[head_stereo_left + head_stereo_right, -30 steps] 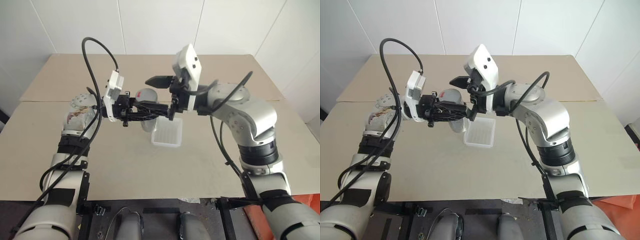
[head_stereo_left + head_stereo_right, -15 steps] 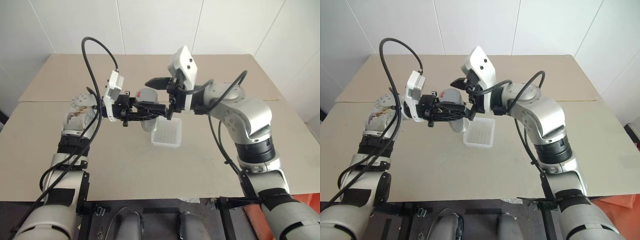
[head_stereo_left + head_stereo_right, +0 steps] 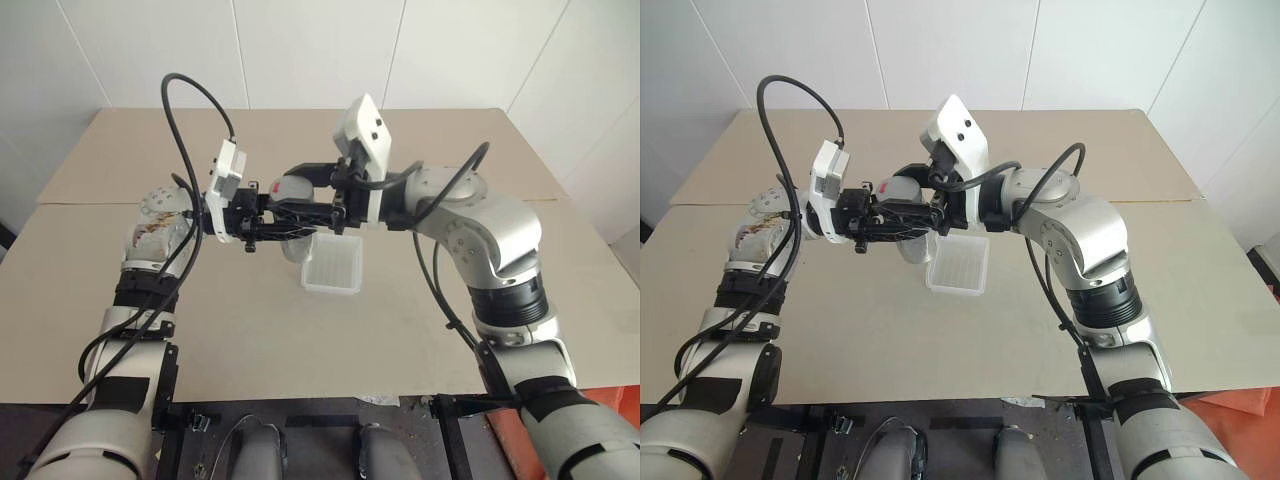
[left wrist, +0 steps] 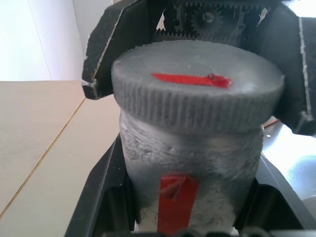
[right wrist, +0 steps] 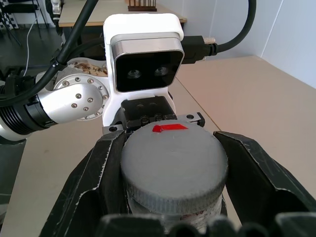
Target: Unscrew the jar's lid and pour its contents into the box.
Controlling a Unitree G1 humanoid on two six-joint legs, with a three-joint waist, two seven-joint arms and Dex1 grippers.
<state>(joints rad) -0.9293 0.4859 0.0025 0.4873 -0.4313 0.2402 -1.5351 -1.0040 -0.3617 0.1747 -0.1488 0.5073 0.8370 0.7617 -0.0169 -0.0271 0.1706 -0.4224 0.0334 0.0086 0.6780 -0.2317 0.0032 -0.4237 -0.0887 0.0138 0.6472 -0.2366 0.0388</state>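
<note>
The silvery-grey jar [image 4: 190, 163], marked with a red strip on its side, hangs in the air over the table. My left gripper [image 3: 300, 215] is shut on its body. The ribbed round lid [image 5: 174, 165], also with a red mark, sits on the jar. My right gripper [image 3: 312, 190] comes in from the opposite side, and its black fingers [image 5: 94, 182] press on the lid's rim. The translucent white box [image 3: 333, 264] lies on the table just below and to the right of the jar. The contents are hidden inside the closed jar.
A beige table [image 3: 200, 330] spreads all around the box, with a seam line across its far half. White walls stand behind it. Black cables loop above my left wrist camera [image 3: 227, 172].
My right gripper's fingers, spread wide around the lid before, have closed onto it. My left arm and the jar stay where they were; my right arm has shifted a little to the left.
</note>
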